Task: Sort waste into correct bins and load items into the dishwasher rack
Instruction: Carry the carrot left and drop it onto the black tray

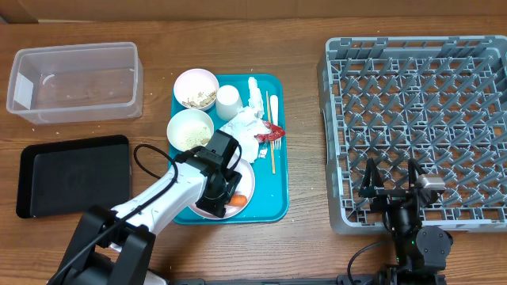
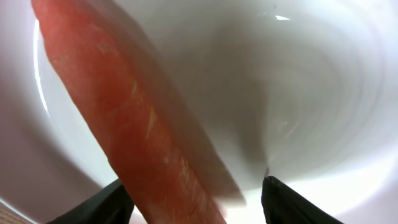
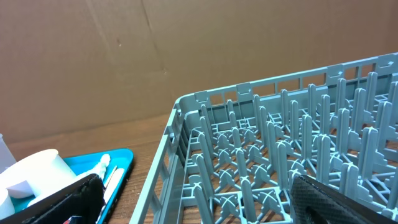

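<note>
Find the grey dishwasher rack (image 1: 412, 127) filling the table's right side, pegs upright. Over its near edge, see the right gripper (image 1: 390, 186) hanging with jaws spread wide, holding nothing. Find the teal tray (image 1: 273, 202) mid-table, the black tray (image 1: 75, 174) at near left, the clear tub (image 1: 75, 79) behind that. On the teal tray's near end, spot the pale plate (image 1: 249, 186), partly hidden under the left arm (image 1: 170, 194). Behind the plate: far white bowl (image 1: 196, 89), near white bowl (image 1: 190, 129), white cup (image 1: 228, 99), crumpled napkins (image 1: 245, 127), red wrapper (image 1: 272, 133), thin wooden stick (image 1: 273, 158) along the tray's right side. On the plate, see the orange carrot (image 2: 137, 112) lying between the fingers of the left gripper (image 2: 199, 202): jaws parted, one finger just beside the carrot, the other clear of it, not clamped
</note>
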Tool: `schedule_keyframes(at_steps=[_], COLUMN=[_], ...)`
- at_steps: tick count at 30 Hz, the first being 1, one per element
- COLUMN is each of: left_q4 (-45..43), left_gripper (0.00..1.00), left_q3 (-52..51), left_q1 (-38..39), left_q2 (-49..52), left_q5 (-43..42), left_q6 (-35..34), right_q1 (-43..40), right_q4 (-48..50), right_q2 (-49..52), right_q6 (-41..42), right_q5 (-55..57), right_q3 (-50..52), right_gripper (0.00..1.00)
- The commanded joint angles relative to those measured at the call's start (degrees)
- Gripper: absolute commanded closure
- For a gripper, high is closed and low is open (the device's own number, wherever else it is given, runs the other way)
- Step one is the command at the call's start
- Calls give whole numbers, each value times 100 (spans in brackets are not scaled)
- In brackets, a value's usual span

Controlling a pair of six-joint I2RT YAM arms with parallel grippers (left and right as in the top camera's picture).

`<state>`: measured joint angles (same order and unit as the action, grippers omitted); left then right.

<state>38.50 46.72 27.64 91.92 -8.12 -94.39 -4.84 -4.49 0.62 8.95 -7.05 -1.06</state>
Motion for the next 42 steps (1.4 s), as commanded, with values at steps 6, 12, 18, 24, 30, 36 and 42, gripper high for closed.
schedule_keyframes(at_steps=[6,12,18,24,30,36,42], left_q4=[66,63,66,776,1965,3475,3587], left_gripper=[36,56,67,80,90,93,93], left_q3=[-151,-151,-20,745,1851,2922,2944], left_q1=[-223,-223,-223,-223,-450,-1976,-4242], left_q2=[284,284,280,280,278,157,-7], left_q5=[901,879,850,833,822,815,831], left_q6=[186,184,1049,1683,2323,2981,3464], right_q1=[-11,-11,-11,-11,-11,-11,-11], right_q4=[33,33,33,33,33,33,33], right_q2=[-46,-46,-46,-46,-46,-46,-46], right_q6=[-22,-24,-22,-22,-22,-24,-24], right_q5=[17,17,17,17,17,17,17], right_q3=[59,59,59,59,59,59,59], right_gripper=[0,0,0,0,0,0,0])
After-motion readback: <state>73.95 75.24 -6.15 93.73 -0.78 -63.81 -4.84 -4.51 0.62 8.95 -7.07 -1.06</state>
